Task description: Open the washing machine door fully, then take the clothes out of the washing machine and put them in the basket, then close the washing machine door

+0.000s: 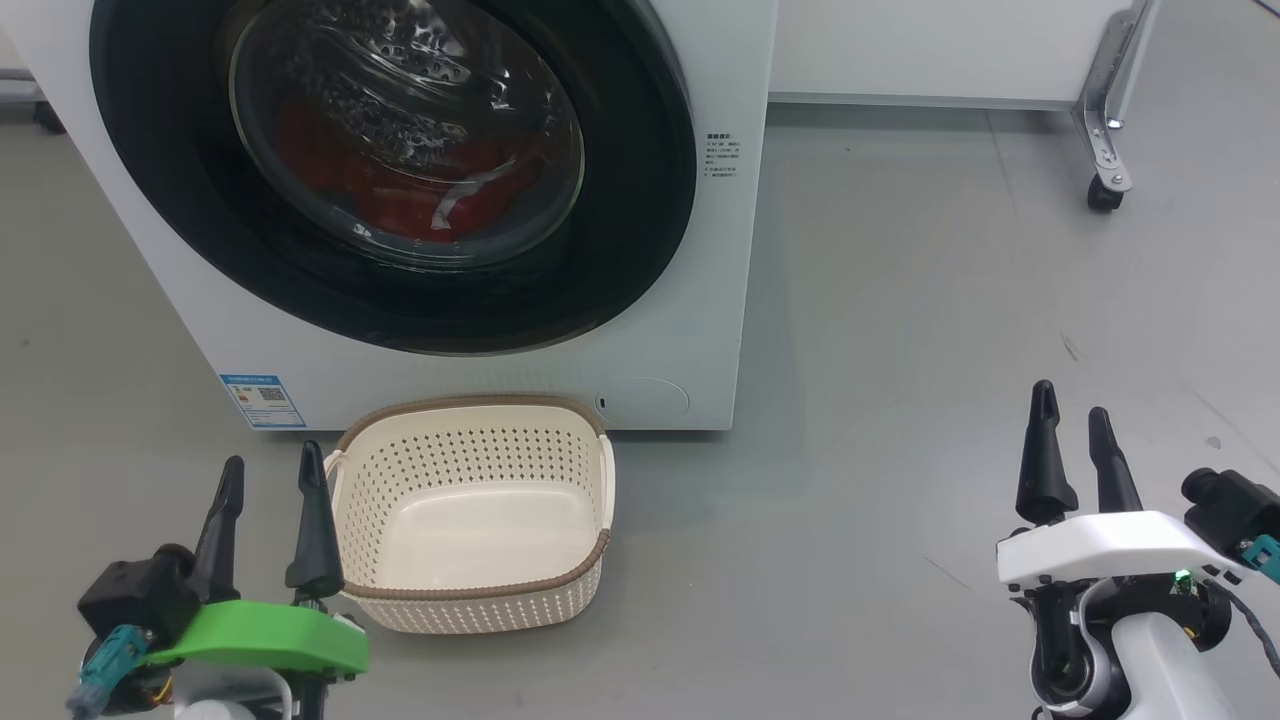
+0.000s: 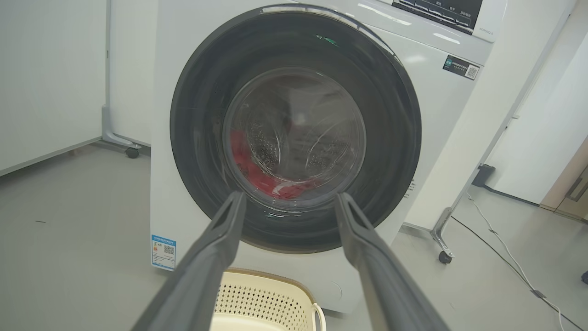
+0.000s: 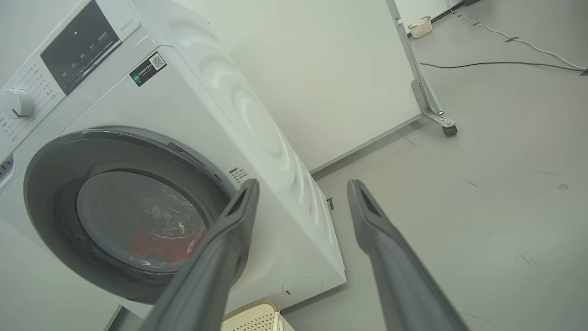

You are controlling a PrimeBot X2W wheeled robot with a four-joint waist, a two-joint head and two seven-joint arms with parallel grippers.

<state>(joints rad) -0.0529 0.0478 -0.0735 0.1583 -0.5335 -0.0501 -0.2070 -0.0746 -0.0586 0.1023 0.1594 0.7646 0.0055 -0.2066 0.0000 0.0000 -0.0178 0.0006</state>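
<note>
The washer (image 1: 720, 300) stands square to the robot, its front facing the camera. The door (image 1: 640, 180) lies shut and flat against that front, its glass bowl sunk inward. The clothes (image 1: 400, 195) lie red in the bottom of the drum behind the glass, with a white strip showing among them. The basket (image 1: 480, 455) sits upright on the floor (image 1: 900, 350), mouth up and empty, just in front of the washer's lower edge and below the door. Its long axis runs roughly along the washer's front, a little skewed. A blue label (image 1: 262, 400) with a QR code is stuck at the washer's lower left corner, and a small block of print (image 1: 722, 160) sits right of the door; neither can be read. In the left wrist view a dark sticker (image 2: 460, 67) with a QR code sits near the top of the front, below the control panel (image 2: 441, 9), whose writing is too small to read. The left gripper (image 1: 272, 455) hangs low beside the basket's left end, fingers spread wide and holding nothing. The right gripper (image 1: 1070, 398), well to the right over bare floor, is likewise spread wide and empty. Both point toward the washer.
</note>
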